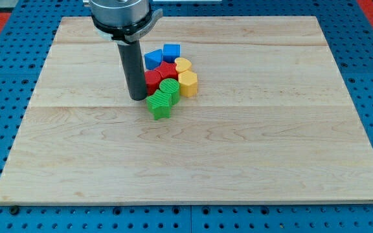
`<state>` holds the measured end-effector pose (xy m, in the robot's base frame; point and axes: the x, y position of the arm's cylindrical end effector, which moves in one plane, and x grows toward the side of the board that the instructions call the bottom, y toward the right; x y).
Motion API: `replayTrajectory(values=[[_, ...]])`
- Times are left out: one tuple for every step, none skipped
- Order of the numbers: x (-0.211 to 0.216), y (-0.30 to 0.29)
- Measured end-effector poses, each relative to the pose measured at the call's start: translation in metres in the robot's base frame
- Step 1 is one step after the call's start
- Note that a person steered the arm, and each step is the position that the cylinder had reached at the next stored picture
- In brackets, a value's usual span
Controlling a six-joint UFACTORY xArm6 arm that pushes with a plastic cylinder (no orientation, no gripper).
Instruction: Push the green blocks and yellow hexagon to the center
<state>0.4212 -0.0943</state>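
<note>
Two green blocks touch each other near the board's middle: a green star-shaped block at the bottom of the cluster and a rounded green block just above and right of it. A yellow hexagon sits right of the rounded green block, touching it. My tip rests on the board just left of the green blocks, close to the star block's upper left side. The rod rises straight up to the arm's grey flange at the view's top.
In the same cluster are a yellow heart-shaped block, two red blocks, a blue cube and another blue block. The wooden board lies on a blue pegboard surface.
</note>
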Motion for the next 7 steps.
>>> replayTrajectory(values=[[0.027, -0.013], [0.081, -0.013], [0.111, -0.001], [0.076, 0.010], [0.035, 0.014], [0.032, 0.014], [0.015, 0.030]])
